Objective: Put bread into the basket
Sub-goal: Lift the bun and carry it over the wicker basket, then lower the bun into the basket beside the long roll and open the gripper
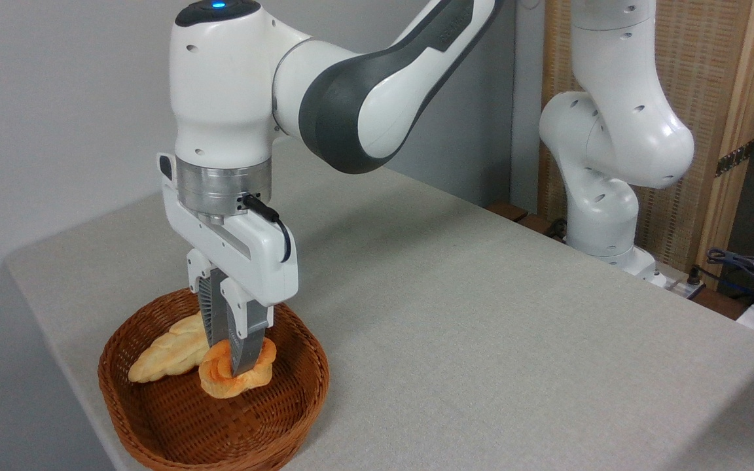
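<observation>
Woven brown wicker basket (pixel 154 418), ribbed and rough. Matt grey cloth-like surface (pixel 482 314). Glossy white plastic arm (pixel 220 85) with brushed metal ring at wrist. Ridged grey claw (pixel 233 347) fingers. Smooth, slightly shiny orange bread (pixel 220 383); paler glazed braided loaf (pixel 161 356). Wood-framed woven panel (pixel 717 85) behind.

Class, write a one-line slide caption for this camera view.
Gripper releasing orange bun inside wicker basket, beside braided loaf.

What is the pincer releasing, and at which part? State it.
The pincer is releasing the orange bun at its knotted top, inside the wicker basket, beside the braided loaf.
</observation>
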